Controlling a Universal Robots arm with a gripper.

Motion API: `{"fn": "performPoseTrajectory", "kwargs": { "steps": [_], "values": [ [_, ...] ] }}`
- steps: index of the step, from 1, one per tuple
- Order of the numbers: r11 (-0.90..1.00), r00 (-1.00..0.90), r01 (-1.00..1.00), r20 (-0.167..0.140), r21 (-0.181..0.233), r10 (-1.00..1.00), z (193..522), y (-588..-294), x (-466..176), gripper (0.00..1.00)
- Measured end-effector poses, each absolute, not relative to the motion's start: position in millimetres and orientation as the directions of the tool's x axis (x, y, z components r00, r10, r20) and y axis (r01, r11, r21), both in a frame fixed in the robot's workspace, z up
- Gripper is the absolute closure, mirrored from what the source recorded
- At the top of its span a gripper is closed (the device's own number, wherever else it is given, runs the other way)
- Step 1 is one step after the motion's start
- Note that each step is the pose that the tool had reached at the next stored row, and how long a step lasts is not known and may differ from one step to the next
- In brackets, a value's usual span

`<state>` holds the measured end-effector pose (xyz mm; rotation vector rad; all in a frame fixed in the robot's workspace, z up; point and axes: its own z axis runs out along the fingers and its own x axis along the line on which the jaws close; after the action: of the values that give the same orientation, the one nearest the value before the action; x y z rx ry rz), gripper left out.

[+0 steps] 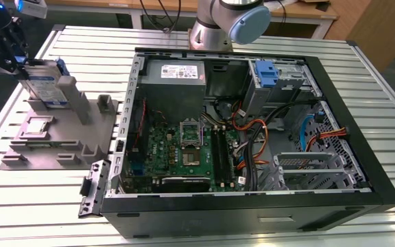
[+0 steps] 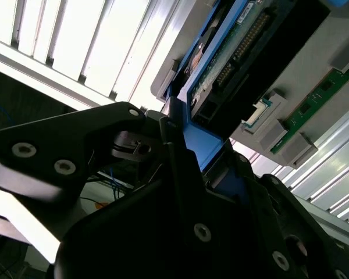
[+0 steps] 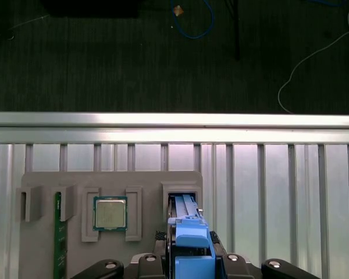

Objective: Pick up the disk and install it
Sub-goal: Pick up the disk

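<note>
The gripper (image 3: 192, 263) had its black fingers (image 2: 122, 125) closed on the blue bracket rail (image 3: 192, 241) of the disk (image 1: 48, 85), and the second wrist view showed no gap between finger and plastic. The disk stood on edge in a slot of the grey holder plate (image 1: 81, 141), on the exterior view's left, outside the computer case (image 1: 382, 170). I could not tell whether its lower edge sat fully in the slot.

To my judgement the lift wanted a straight pull along the slot walls with the drive kept upright. The hold was on a plastic rail, not the metal body, so a tilt could jam it or twist it loose.

On the same plate lay a CPU (image 3: 110, 213) and a green memory stick (image 3: 59, 241), near the disk but apart from it. Farther off, the open case showed the motherboard (image 1: 177, 149), the power supply (image 1: 177, 72) and a drive cage (image 1: 290, 74) with a blue bracket (image 1: 267, 72) in it. Orange and black cables (image 1: 256, 139) ran between board and cages.
</note>
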<state>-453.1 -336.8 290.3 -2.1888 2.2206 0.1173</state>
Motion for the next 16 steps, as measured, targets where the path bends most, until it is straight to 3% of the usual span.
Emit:
{"fn": "performPoseTrajectory", "kwargs": {
  "steps": [16],
  "values": [
    [0.013, -0.016, -0.999, -0.068, 0.039, -0.998, 309.2, -336.8, -453.2, 0.63]
  ]
}}
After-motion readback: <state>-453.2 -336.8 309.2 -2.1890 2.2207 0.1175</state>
